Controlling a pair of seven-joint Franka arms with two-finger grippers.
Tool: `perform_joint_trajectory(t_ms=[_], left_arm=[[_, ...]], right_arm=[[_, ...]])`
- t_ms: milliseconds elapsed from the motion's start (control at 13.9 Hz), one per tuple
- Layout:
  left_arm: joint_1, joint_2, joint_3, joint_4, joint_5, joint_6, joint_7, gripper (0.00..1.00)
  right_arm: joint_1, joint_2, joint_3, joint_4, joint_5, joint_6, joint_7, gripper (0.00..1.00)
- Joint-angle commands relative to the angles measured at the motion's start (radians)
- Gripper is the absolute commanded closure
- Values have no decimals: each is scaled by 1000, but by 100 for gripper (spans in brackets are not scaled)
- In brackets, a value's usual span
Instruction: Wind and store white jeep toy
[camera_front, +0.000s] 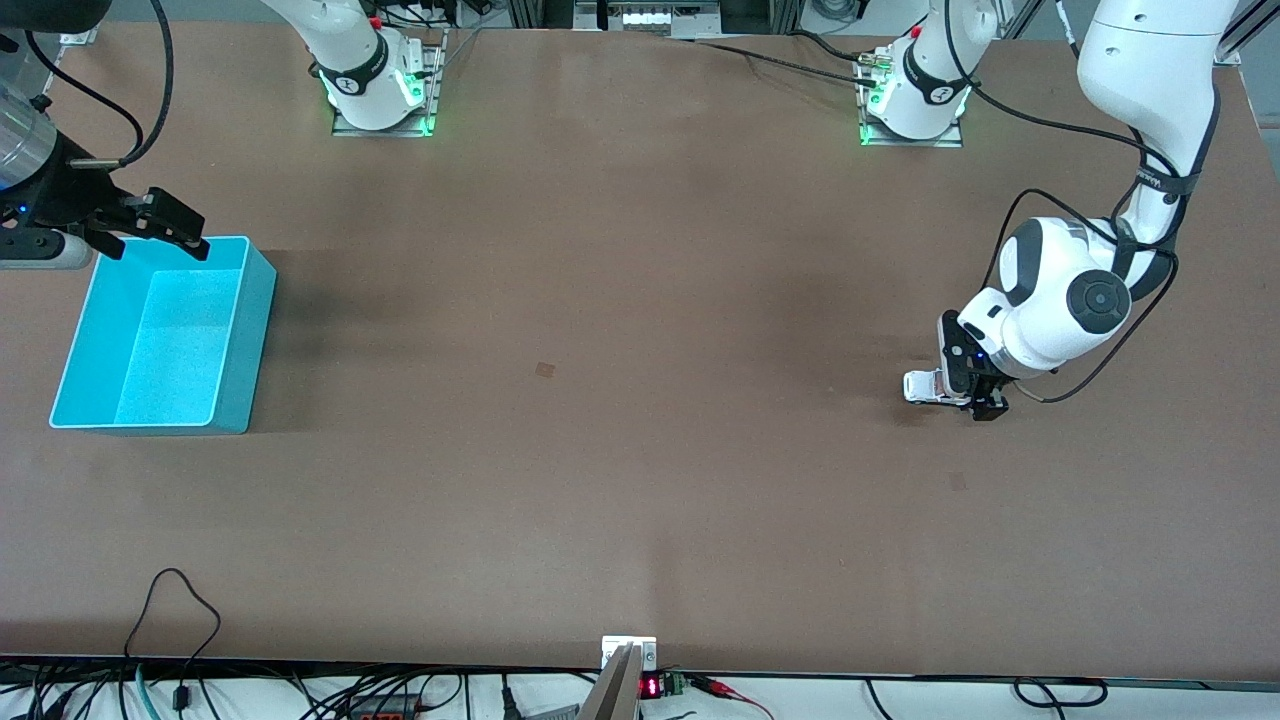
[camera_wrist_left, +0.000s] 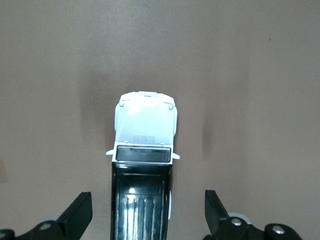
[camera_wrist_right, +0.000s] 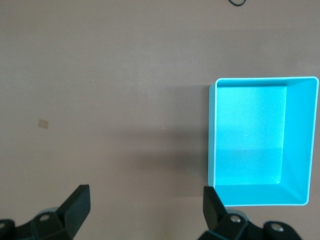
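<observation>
**Q:** Where, then, does the small white jeep toy with the black ribbed rear roof (camera_wrist_left: 144, 165) lie?

**A:** It stands on its wheels on the brown desk (camera_front: 620, 400), toward the left arm's end, well apart from the open turquoise plastic bin (camera_front: 165, 335) at the right arm's end.

**Q:** How does the left tool (camera_front: 975, 385) stand to it?

**A:** Lowered over the toy's rear. The wrist view shows the black roof between the two black fingers (camera_wrist_left: 77, 215), with a gap on either side; the jaws are spread and touch nothing that can be seen.

**Q:** And the right tool (camera_front: 160, 235)?

**A:** It hangs over the bin's rim that lies farther from the front camera, its fingers (camera_wrist_right: 75, 202) set wide apart and holding nothing. The bin's floor is visible in the right wrist view.
</observation>
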Motion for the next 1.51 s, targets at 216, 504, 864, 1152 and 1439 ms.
perform_joint_trajectory(t_ms=[216, 504, 864, 1152, 1439], left_arm=[[-4, 22, -4, 2, 16, 31, 30, 63], [3, 38, -4, 6, 16, 31, 50, 68], [34, 63, 4, 8, 16, 20, 110, 70], [141, 83, 7, 25, 16, 17, 229, 68], [262, 149, 7, 95, 14, -5, 392, 68]], right_arm=[[2, -14, 0, -10, 12, -6, 14, 0], [2, -14, 0, -10, 12, -6, 14, 0], [2, -14, 0, -10, 12, -6, 14, 0], [2, -14, 0, -10, 12, -6, 14, 0], [2, -14, 0, -10, 12, -6, 14, 0]])
